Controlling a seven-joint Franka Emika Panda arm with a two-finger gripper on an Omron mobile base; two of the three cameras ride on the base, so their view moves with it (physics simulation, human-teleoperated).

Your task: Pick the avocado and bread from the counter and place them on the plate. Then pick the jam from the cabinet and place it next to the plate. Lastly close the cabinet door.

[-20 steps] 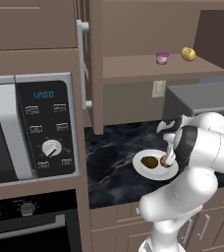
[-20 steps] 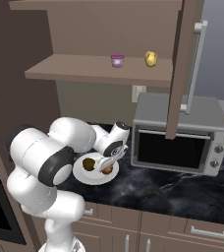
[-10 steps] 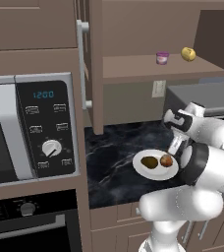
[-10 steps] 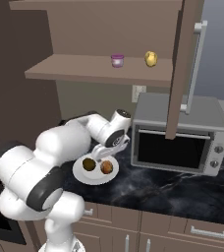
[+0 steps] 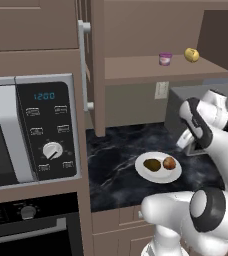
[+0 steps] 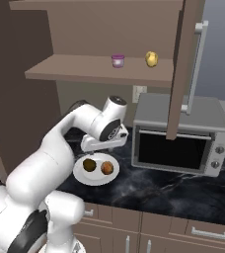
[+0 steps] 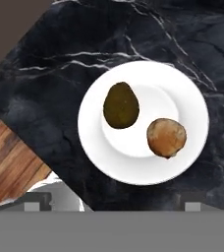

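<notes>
So far the avocado (image 7: 121, 105) and bread (image 7: 166, 137) are seen on the plate (image 7: 190, 93), above which the gripper (image 7: 114, 205) is held wide and empty, while the jam (image 5: 165, 59) is left on the cabinet shelf (image 5: 141, 71), doors unclosed.

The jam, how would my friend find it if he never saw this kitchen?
Look up at the open brown cabinet above the black counter. On its shelf sit two small things side by side. The jam is the pink jar with a purple lid, not the yellow ball.
</notes>
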